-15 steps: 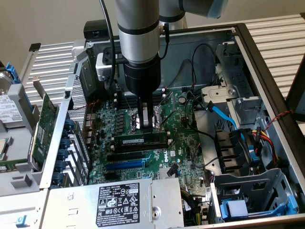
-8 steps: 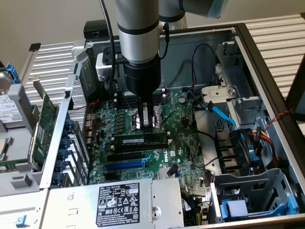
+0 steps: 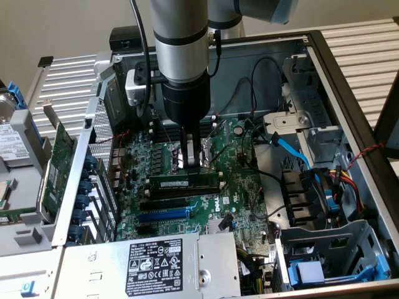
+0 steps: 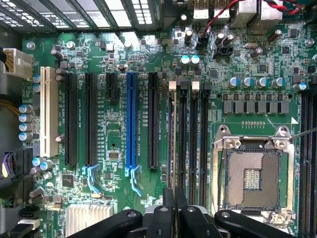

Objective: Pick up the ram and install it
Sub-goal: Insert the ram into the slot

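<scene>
The ram [image 3: 186, 182] is a long dark-green stick with a pale label strip, standing on edge along the memory slots [image 3: 187, 193] of the motherboard [image 3: 187, 215] inside the open computer case. My gripper [image 3: 195, 164] comes straight down onto its upper edge, fingers shut on it. In the wrist view the ram [image 4: 172, 144] shows edge-on as a thin dark line over the outermost memory slot, nearest the expansion slots, running to a white end clip [image 4: 172, 85]. The black fingers [image 4: 162, 218] of my gripper [image 4: 172, 210] pinch it.
The bare CPU socket [image 4: 250, 178] lies right beside the memory slots. Black and blue expansion slots [image 4: 131, 119] lie on the other side. A power supply [image 3: 156, 261] sits at the case front, cables and drive bays [image 3: 312, 193] at the exterior view's right, a wide green card [image 3: 59, 156] at its left.
</scene>
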`<state>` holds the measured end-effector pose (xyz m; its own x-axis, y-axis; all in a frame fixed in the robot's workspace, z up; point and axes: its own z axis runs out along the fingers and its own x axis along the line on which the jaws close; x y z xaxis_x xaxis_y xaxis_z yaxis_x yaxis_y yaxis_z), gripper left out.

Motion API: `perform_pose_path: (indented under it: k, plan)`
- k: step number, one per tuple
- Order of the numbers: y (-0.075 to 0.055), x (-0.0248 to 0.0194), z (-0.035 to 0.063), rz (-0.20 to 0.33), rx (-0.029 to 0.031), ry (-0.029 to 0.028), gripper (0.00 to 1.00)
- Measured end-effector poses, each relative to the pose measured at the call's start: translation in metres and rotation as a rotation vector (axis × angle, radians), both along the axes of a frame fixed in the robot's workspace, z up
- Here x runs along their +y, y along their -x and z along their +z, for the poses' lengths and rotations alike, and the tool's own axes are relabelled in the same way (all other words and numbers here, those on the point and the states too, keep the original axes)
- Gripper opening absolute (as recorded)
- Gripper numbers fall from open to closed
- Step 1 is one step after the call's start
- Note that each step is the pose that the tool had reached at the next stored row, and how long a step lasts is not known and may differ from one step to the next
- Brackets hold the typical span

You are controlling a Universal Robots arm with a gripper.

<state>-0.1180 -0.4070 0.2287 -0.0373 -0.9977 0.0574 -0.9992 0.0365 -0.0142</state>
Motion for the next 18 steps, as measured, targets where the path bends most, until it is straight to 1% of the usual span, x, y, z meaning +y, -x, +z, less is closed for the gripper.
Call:
perform_pose_path:
  k: [4, 5, 13, 18]
  plan:
    - [0.0001, 0.0001, 0.0, 0.0, -0.0034, -0.0001, 0.15]
    - [0.0002, 0.0002, 0.0001, 0.0, -0.0041, 0.0, 0.21]
    - [0.0006, 0.0004, 0.0063, 0.0, -0.0066, 0.0002, 0.21]
    - [0.0065, 0.0004, 0.0071, 0.0, -0.0089, 0.0002, 0.21]
